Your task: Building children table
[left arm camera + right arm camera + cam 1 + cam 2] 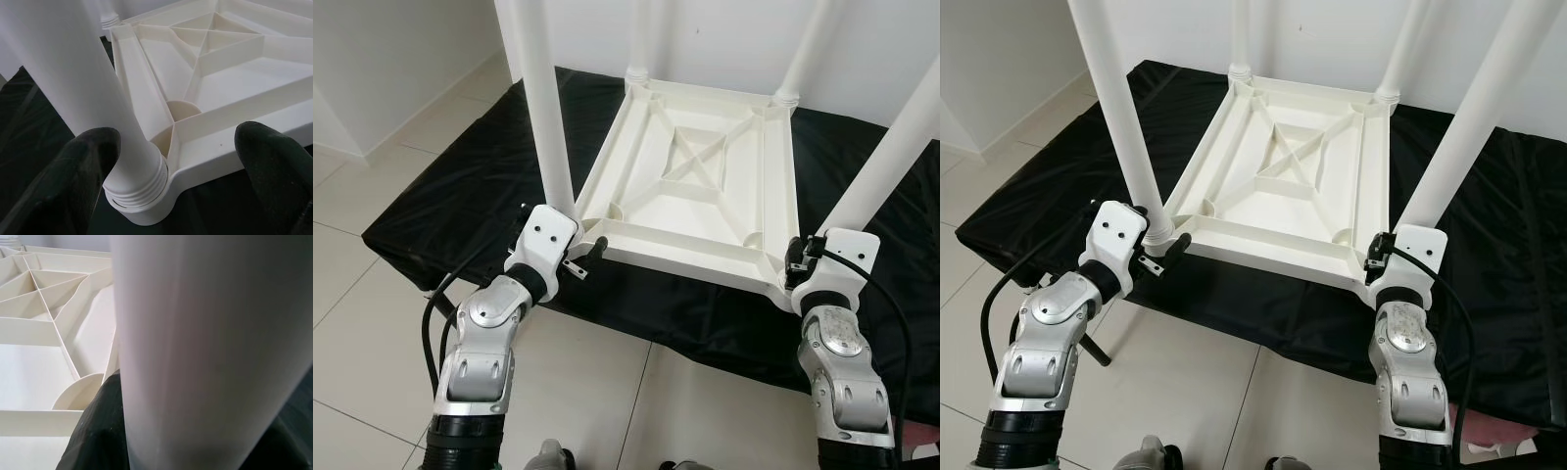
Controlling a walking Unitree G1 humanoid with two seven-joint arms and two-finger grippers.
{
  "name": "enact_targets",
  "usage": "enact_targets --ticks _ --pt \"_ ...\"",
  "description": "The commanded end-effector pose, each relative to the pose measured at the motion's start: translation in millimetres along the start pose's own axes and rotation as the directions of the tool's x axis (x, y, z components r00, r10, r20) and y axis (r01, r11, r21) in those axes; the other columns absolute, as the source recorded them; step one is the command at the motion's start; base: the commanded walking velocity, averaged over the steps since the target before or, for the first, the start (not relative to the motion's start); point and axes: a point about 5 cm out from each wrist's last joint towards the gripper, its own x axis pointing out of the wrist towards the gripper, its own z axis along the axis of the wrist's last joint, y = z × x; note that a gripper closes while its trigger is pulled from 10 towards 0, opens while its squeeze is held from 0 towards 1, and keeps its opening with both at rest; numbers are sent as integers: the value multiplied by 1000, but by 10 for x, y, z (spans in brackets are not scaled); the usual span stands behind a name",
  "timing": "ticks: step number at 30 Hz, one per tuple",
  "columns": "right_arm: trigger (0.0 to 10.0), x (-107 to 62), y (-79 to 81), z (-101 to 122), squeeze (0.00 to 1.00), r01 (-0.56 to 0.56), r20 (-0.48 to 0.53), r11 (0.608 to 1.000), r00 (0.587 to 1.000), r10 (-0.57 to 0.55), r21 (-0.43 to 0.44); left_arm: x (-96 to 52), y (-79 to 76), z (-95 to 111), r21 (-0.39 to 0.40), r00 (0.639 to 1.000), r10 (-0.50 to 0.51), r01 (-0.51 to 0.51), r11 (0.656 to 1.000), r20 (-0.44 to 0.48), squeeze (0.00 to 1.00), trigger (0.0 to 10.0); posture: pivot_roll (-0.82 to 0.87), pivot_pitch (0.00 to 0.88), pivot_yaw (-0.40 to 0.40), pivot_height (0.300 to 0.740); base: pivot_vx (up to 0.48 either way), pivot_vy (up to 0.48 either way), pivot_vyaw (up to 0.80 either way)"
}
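A white plastic children's table (690, 186) lies upside down on a black cloth (440, 196), with all its legs pointing up. My left gripper (578, 250) is at the near-left corner, beside the threaded base of the near-left leg (546, 108). In the left wrist view its fingers (83, 166) stand wide apart on either side of that corner and leg base (137, 186), so it is open. My right gripper (800, 262) is at the near-right corner, around the near-right leg (886, 157). In the right wrist view that leg (195, 333) sits against a black finger (100, 431).
The black cloth covers a low surface whose front edge runs just under the table's near rim. Pale tiled floor (352, 323) lies to the left and in front. A white wall stands behind. Two far legs (638, 39) rise at the back corners.
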Motion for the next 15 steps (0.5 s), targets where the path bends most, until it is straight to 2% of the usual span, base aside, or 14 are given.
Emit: enact_targets --ticks 1,2,6,8,10,11,14,15 --pt "10000 -52 -101 -107 0 79 -18 993 997 -81 -92 -47 158 4 -43 987 162 -161 986 -2 557 10000 -9 131 8 740 0 0 0" --pt "10000 -87 -39 -96 0 50 -5 996 999 -50 -81 -91 179 -13 -73 984 179 -180 981 -9 1000 10000 -11 134 8 740 0 0 0" --pt "10000 -111 8 -81 0 25 9 997 1000 -24 -75 -142 185 -22 -94 982 188 -188 978 -10 1000 10000 -10 138 8 740 0 0 0" --pt "10000 -96 16 -50 0 21 28 996 999 -19 -91 -260 187 -31 -143 978 206 -206 968 -20 1000 10000 -7 144 7 740 0 0 0" --pt "10000 -78 2 -43 0 28 30 995 999 -26 -100 -298 184 -30 -154 978 208 -209 966 -21 1000 10000 -7 144 7 740 0 0 0" --pt "10000 -48 -32 -34 0 46 32 993 999 -42 -107 -334 194 -29 -152 977 211 -212 965 -19 0 10000 -6 145 7 740 0 0 0" --pt "10000 -5 -85 -22 0 74 36 991 997 -71 -115 -374 227 -25 -144 976 218 -218 965 -19 0 10000 1 147 7 740 0 0 0" --pt "10000 44 -146 -2 0 113 43 987 993 -109 -117 -413 279 -12 -131 974 225 -225 966 -18 0 10000 3 148 8 740 0 0 0"
